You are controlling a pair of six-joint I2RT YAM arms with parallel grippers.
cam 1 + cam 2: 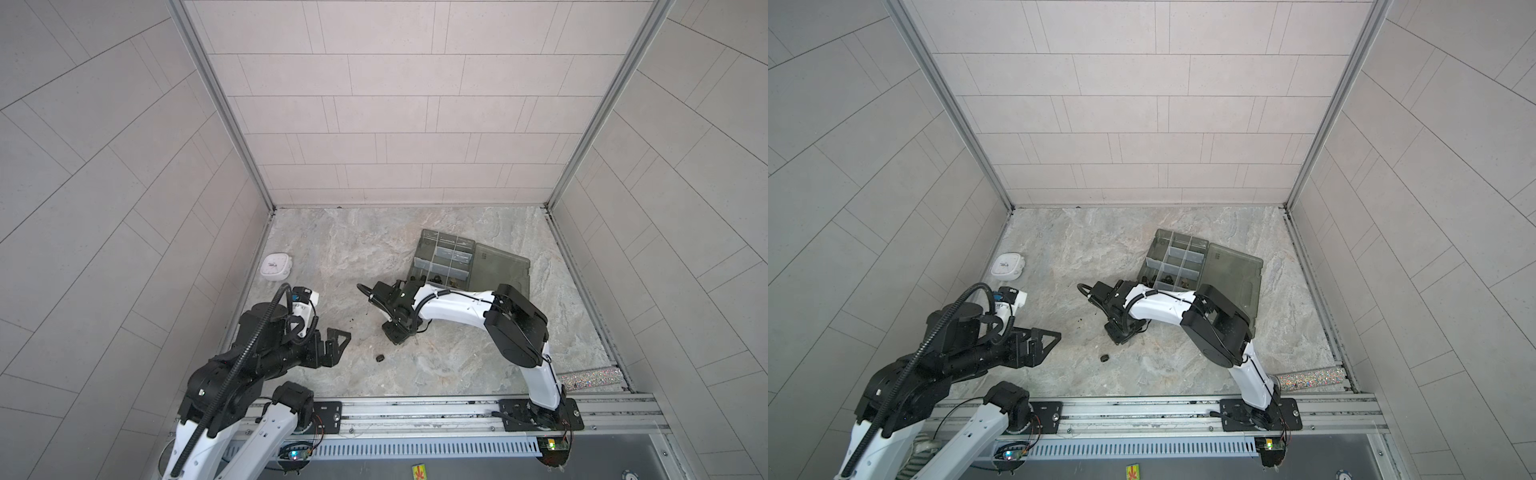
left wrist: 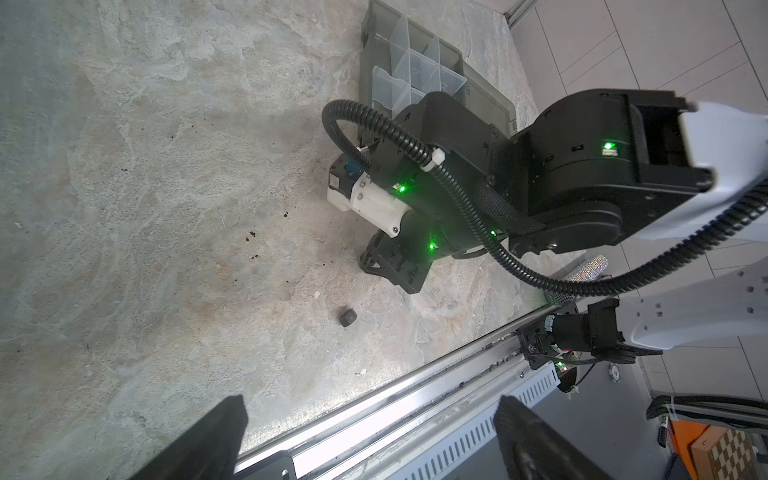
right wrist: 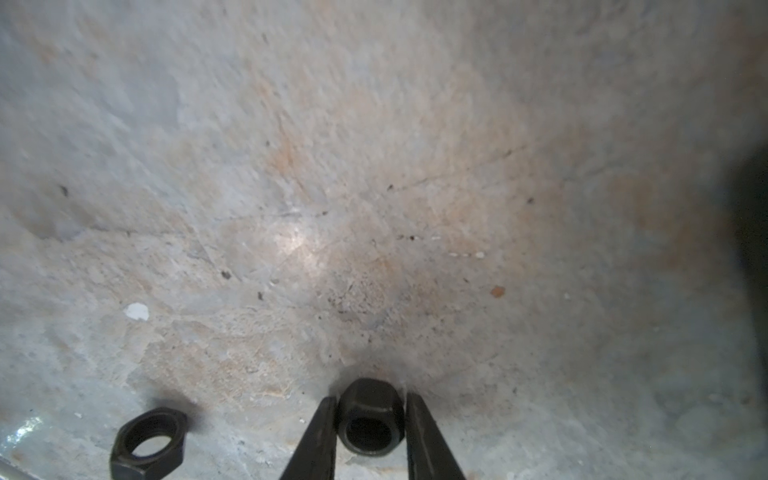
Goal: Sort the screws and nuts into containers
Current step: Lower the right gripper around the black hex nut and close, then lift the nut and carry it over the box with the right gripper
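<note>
- Fingers [image 3: 316,440] of the right gripper [image 3: 370,400] fill the lower edge of the right wrist view. They stand narrow, one against each flank of a black hex nut [image 3: 370,419].
- The gripped hex nut rests on the stone-pattern table [image 3: 374,166], with its bore facing the wrist camera.
- A second nut [image 3: 149,442] lies flat on the table just beside the fingers, not touching them. In both top views it appears as a small dark piece [image 1: 379,358] [image 1: 1104,357] on the rail side of the organizer box, well apart from it.
- The organizer box [image 1: 419,253] [image 1: 1152,253] is translucent smoky grey and split by pale dividers. Its lid [image 1: 503,266] lies open and flat against the box's right side.
- The compartments [image 1: 436,277] nearest the rail [image 1: 415,409] hold dark pieces, which are too small to identify.
- In both top views the right gripper [image 1: 395,332] [image 1: 1119,332] points down at the table, near the box's near-left corner on the rail side.
- The left gripper [image 2: 371,401] [image 1: 336,345] has its fingers spread wide and holds nothing. It hangs above the table, well apart from the box, to the box's left and toward the rail.
- A white rounded device [image 1: 276,266] sits well to the left of the box, at the table edge.
- A glitter-covered tube [image 1: 590,376] lies on the rail side of the box, at the table's right edge.
</note>
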